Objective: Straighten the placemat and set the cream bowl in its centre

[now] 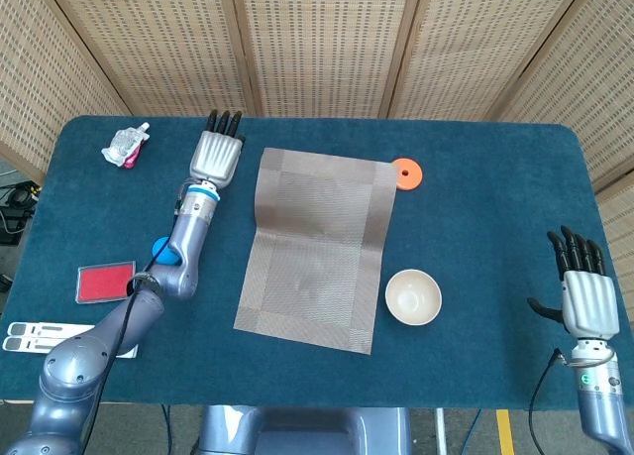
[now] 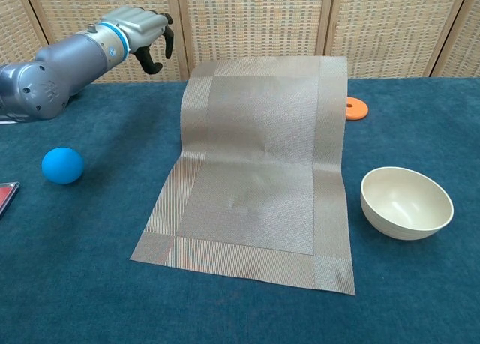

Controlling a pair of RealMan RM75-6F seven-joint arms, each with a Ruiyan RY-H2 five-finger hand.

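Observation:
The brown woven placemat [image 1: 317, 242] [image 2: 255, 186] is spread open, lying slightly askew to the table edge. In the chest view its near half lies flat and its far half rises off the cloth. My left hand [image 1: 216, 158] [image 2: 139, 31] is up at the mat's far left corner, apart from it, holding nothing. The cream bowl [image 1: 413, 296] [image 2: 406, 201] stands upright on the blue cloth just right of the mat's near right side. My right hand [image 1: 584, 296] hovers at the table's right front with fingers apart and empty, seen only in the head view.
An orange disc [image 1: 407, 172] [image 2: 356, 108] lies at the mat's far right corner. A blue ball [image 1: 161, 249] [image 2: 62, 165] sits left of the mat beside my left forearm. A red card [image 1: 105, 283] and a crumpled packet [image 1: 126, 145] lie further left.

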